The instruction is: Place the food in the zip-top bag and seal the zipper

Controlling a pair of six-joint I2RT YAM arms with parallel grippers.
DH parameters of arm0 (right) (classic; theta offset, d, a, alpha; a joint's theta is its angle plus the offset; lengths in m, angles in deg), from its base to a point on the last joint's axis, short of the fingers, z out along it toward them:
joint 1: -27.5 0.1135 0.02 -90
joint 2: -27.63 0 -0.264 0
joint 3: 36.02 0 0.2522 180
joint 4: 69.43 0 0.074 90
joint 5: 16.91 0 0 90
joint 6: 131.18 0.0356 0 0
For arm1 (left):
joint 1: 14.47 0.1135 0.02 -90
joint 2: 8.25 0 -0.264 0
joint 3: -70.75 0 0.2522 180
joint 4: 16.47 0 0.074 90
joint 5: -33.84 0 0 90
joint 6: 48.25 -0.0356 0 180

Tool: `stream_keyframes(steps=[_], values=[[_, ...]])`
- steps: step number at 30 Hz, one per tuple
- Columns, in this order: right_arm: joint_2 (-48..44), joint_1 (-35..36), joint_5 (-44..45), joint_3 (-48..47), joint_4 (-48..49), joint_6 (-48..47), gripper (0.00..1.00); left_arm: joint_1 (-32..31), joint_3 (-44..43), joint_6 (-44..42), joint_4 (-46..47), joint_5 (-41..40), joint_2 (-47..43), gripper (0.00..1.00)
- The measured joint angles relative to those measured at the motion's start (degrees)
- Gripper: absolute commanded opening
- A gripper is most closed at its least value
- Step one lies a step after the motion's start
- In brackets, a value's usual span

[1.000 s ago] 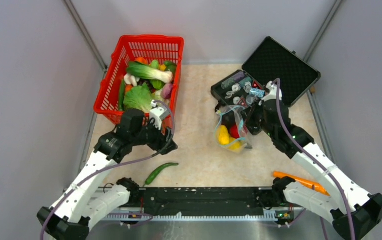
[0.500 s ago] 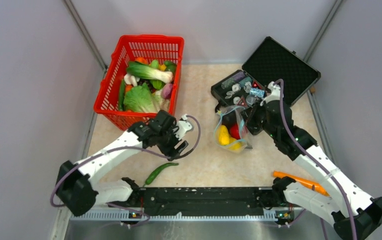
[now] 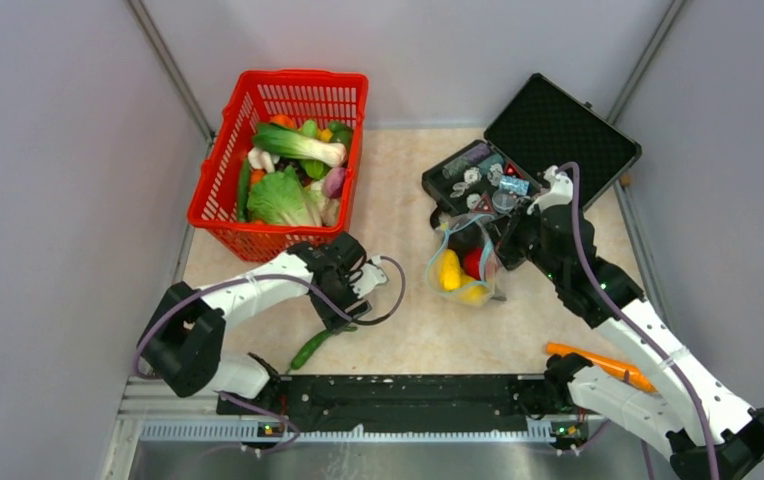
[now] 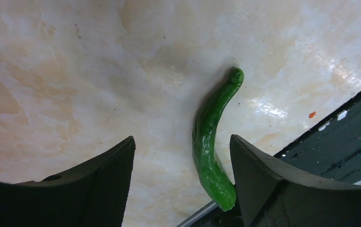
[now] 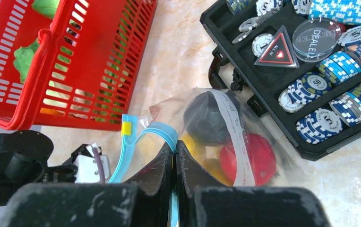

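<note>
A clear zip-top bag (image 3: 466, 268) stands mid-table with yellow pieces (image 3: 447, 270), a red round one (image 5: 254, 156) and a dark item (image 5: 206, 118) inside. My right gripper (image 5: 175, 150) is shut on the bag's light-blue zipper strip (image 5: 162, 130), holding the mouth up. A dark green curved vegetable (image 4: 210, 151) lies on the table near the front rail; it also shows in the top view (image 3: 314, 347). My left gripper (image 4: 182, 163) is open just above it, the vegetable close to the right finger (image 4: 263, 184).
A red mesh basket (image 3: 258, 210) with leafy greens and other toy vegetables stands at the back left. An open black case (image 3: 548, 130) of poker chips sits behind the bag. An orange stick-like tool (image 3: 598, 362) lies at the front right. The black front rail (image 3: 398, 398) borders the vegetable.
My left arm has swung from beside the basket forward and down over the green vegetable. The right gripper keeps its hold on the bag, shifted slightly.
</note>
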Motion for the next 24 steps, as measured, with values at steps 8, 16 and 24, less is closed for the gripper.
stream_keyframes(steps=[8,16,24], values=[[-0.02,0.00,-0.46,0.20,0.52,0.09,0.00,-1.05,-0.07,-2.01,-1.40,2.34,2.05,0.55],[-0.02,0.00,-0.59,0.24,0.63,0.11,0.00,-1.95,-0.13,-2.64,-1.88,2.21,7.32,0.29],[-0.07,0.00,-0.52,0.59,0.98,0.31,0.00,-3.41,-1.60,-2.49,-1.90,2.25,6.51,0.06]])
